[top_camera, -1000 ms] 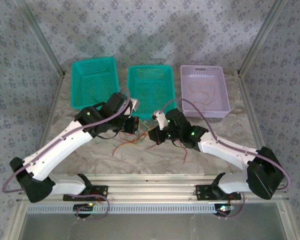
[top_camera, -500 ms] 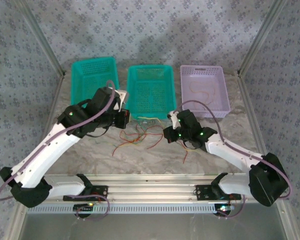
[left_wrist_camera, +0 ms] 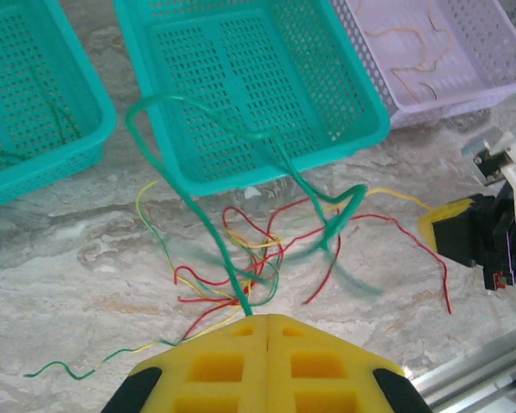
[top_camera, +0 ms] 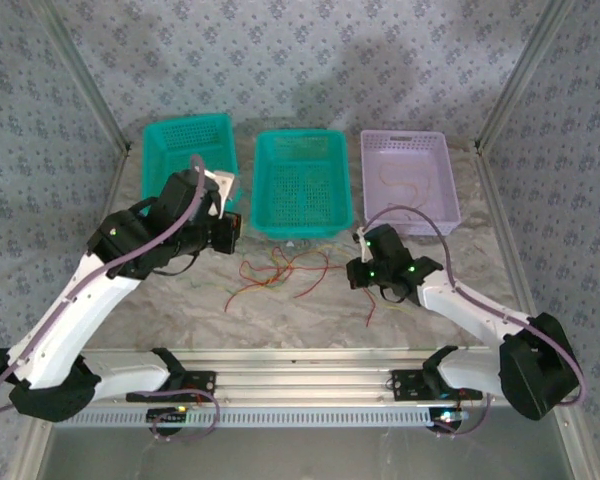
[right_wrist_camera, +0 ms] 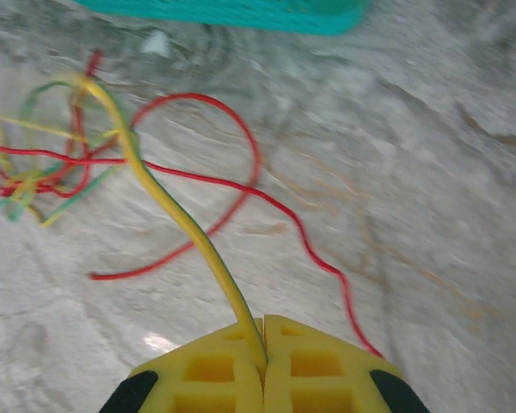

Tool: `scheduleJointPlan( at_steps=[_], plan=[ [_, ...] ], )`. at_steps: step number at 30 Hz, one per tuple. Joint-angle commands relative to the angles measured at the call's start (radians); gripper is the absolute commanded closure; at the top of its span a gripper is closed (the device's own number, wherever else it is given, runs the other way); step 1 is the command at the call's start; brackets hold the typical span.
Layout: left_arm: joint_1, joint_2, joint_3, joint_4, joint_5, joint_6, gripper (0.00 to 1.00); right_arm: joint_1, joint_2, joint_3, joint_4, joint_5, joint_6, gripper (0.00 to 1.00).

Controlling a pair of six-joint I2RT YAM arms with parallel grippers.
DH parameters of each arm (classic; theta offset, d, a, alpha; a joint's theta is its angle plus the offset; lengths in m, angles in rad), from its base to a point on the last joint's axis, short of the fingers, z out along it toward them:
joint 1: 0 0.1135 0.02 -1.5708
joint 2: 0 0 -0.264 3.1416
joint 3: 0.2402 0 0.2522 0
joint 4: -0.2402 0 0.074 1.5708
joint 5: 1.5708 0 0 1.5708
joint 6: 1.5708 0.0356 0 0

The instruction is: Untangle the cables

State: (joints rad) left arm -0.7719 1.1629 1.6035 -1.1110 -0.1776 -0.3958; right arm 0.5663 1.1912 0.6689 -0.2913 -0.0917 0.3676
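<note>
My left gripper [left_wrist_camera: 267,325] raised, elbow bent, jaws pinching thin green wire [left_wrist_camera: 239,297], right gripper [right_wrist_camera: 263,331] low, pinching thin yellow-green wire [right_wrist_camera: 202,245]

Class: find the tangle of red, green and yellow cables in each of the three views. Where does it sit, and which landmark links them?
Top external: cable tangle mid-table, before the middle teal basket.
Left wrist: tangle lower centre, below the basket.
Right wrist: tangle at the left edge; basket rim along the top.
Shared landmark: that basket.
</note>
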Motion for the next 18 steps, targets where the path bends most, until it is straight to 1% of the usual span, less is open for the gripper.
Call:
scheduleJointPlan(
  at_steps=[1,8,12,15,18],
  plan=[
    [0.008,-0.022,0.048,-0.038,-0.051,0.032,1.00,-0.031,-0.035,-0.016,-0.071,0.054,0.042,1.00],
    [0.017,-0.031,0.057,-0.045,-0.085,0.050,1.00,-0.064,-0.099,-0.024,-0.092,0.050,0.023,1.00],
    [0.028,-0.041,0.051,-0.021,-0.128,0.068,1.00,-0.069,-0.185,-0.056,-0.056,0.019,-0.001,1.00],
    [0.058,-0.054,0.014,0.022,-0.149,0.086,1.00,-0.071,-0.238,-0.074,-0.031,-0.016,-0.010,1.00],
    [0.096,-0.064,-0.021,0.077,-0.147,0.097,1.00,-0.070,-0.235,-0.077,-0.022,-0.032,-0.012,1.00]
  ],
)
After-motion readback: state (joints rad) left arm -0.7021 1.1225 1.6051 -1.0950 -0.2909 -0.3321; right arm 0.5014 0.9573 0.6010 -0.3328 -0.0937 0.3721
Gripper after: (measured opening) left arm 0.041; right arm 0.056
